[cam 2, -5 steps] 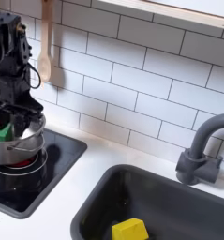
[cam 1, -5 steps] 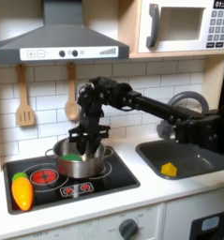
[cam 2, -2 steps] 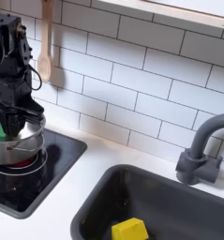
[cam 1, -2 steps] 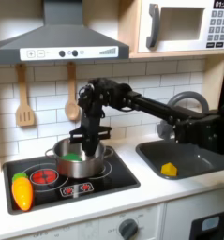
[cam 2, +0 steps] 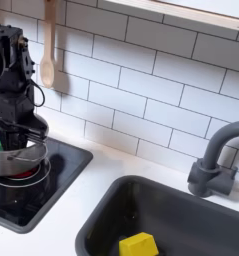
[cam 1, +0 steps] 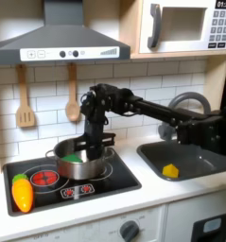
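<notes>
While my claw (cam 1: 89,144) hangs over the pot (cam 1: 81,163), told to close, that green block (cam 1: 75,160) inside looks light and stiff, so I'd pinch its sides.

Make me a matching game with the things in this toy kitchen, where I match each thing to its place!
Things:
1. green thing
2. carrot
3. yellow block
4. wooden spoon

Places:
A. in the sink
B. hanging on the tiled wall
C. inside the silver pot, under the gripper
D. on the stovetop, at the first exterior view's left of the pot

Right pairs: 1-C, 2-D, 3-A, 4-B
</notes>
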You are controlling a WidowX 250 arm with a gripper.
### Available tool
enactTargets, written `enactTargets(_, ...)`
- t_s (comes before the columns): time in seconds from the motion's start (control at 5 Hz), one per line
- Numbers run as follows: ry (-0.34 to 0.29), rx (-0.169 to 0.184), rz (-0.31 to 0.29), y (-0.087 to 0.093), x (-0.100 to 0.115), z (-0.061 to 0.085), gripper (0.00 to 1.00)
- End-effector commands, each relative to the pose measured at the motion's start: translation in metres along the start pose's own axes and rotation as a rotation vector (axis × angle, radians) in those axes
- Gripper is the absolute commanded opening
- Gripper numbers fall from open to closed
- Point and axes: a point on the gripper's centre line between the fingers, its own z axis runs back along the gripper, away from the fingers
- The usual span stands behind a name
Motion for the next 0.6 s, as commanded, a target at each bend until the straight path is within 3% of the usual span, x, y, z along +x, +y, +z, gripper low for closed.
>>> enactTargets(0.0,-0.011,-0.005,-0.031,-0.0136,-0.0030,0.0056,0.00)
enactTargets(0.4,-0.015,-0.014,-0.028,-0.0137,-0.0032,0.0082,0.00)
